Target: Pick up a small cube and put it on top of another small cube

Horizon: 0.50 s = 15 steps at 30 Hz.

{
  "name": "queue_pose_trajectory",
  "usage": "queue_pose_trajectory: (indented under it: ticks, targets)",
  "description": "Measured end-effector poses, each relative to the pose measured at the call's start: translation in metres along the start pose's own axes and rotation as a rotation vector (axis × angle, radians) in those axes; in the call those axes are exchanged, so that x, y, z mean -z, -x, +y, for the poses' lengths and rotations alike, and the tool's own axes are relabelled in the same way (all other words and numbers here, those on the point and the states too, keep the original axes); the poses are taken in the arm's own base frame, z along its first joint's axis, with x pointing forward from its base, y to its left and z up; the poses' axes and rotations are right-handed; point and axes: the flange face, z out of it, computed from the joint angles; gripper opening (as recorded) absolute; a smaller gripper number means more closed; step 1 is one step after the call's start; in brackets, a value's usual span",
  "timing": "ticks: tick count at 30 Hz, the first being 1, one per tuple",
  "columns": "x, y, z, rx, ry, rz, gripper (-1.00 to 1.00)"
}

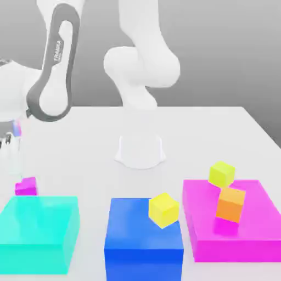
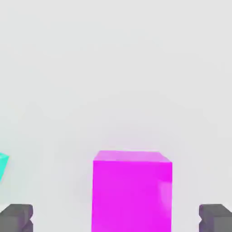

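The small plain magenta cube [image 2: 132,190] sits on the white desk [image 1: 219,137] just behind the big flat cyan block [image 1: 38,233]. The claw [image 2: 116,218] is spread wide, fingertips flanking the cube; it should descend straight and centred before pinching.

The setting is a simulated robot test bench, not a real room. A plain white table [image 1: 219,131] stands before an empty grey backdrop. A white robot arm [image 1: 140,66] is mounted on it, among flat-shaded blocks: cyan [image 1: 38,230], blue [image 1: 137,241], magenta [image 1: 258,230].
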Motion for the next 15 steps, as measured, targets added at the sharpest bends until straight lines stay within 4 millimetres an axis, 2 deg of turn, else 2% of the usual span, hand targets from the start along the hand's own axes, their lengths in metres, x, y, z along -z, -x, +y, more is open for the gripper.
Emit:
queue_pose_trajectory:
  ticks: [3,4,10,12,15]
  targets:
    - [-0.031,0.000,0.002,-0.003,0.003,-0.001,0.00]
    - [-0.038,0.000,0.003,-0.003,0.003,-0.001,-1.00]
    - [-0.041,0.001,0.003,-0.004,0.003,-0.001,-1.00]
    - [-0.031,0.000,0.002,-0.004,0.003,-0.001,-1.00]
    - [-0.003,0.000,0.001,-0.003,0.003,-0.001,-1.00]
